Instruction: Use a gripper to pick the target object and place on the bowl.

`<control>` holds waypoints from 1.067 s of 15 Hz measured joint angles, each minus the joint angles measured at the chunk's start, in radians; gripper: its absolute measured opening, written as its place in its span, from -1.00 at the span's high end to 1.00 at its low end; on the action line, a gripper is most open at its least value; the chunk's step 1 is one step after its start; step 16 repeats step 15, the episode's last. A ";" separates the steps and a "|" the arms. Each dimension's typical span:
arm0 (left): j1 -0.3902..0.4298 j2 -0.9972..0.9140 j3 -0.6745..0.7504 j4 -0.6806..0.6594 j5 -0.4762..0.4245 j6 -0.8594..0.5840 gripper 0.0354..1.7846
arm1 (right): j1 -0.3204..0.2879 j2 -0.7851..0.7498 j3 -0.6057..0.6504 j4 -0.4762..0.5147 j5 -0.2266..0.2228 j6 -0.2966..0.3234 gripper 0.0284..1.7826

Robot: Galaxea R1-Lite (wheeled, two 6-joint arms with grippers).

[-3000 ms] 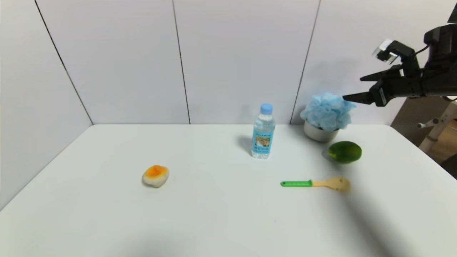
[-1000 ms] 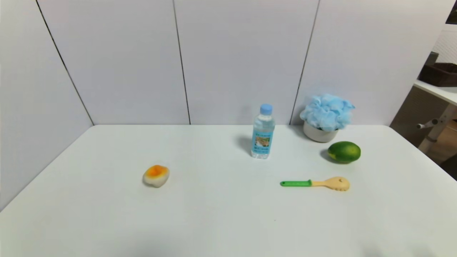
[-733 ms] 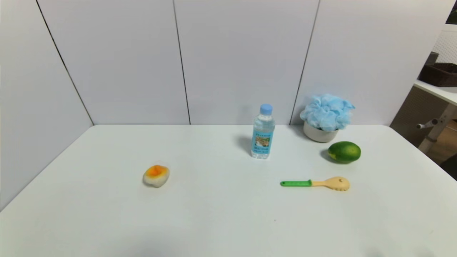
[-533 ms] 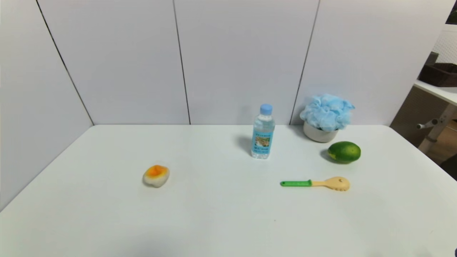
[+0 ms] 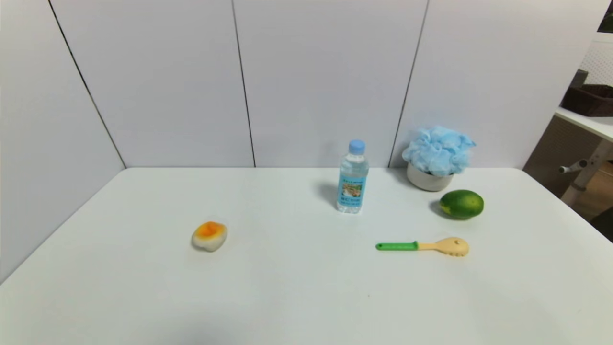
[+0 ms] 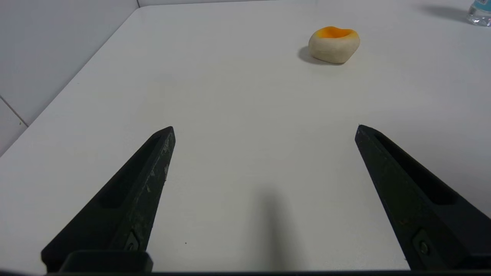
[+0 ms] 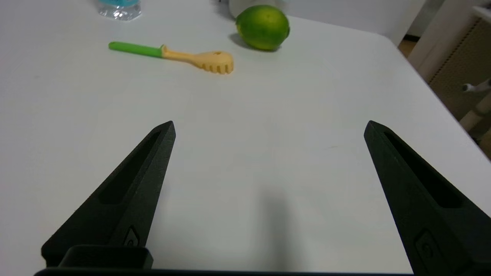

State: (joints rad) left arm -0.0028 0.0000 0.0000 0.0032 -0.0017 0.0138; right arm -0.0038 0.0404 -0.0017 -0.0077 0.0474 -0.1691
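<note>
The fluffy light-blue bath pouf [image 5: 438,149] sits on top of the small off-white bowl [image 5: 427,182] at the back right of the white table, in the head view. Neither arm shows in the head view. My right gripper [image 7: 269,128] is open and empty, low over the table's front right, far from the bowl. My left gripper [image 6: 265,132] is open and empty over the front left of the table. A sliver of the bowl [image 7: 239,4] shows at the edge of the right wrist view.
A blue-capped water bottle [image 5: 353,177] stands mid-table. A green fruit [image 5: 461,204] and a green-handled wooden spoon [image 5: 424,247] lie before the bowl, also in the right wrist view [image 7: 262,27] [image 7: 174,56]. An orange-and-white lump [image 5: 209,235] lies left [image 6: 334,44].
Three seconds ago my right gripper hovered open beside the pouf; it has since drawn back out of the head view. The pouf stays on the bowl.
</note>
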 joint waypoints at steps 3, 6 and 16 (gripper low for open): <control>0.000 0.000 0.000 0.000 0.000 0.000 -0.89 | 0.001 -0.031 0.000 0.012 0.000 0.069 -0.90; 0.000 0.000 0.000 0.000 0.000 0.000 -0.89 | 0.001 -0.041 0.001 0.013 0.000 0.074 -0.90; 0.000 0.000 0.000 0.000 0.000 0.000 -0.89 | 0.001 -0.042 0.002 0.016 0.001 0.068 -0.90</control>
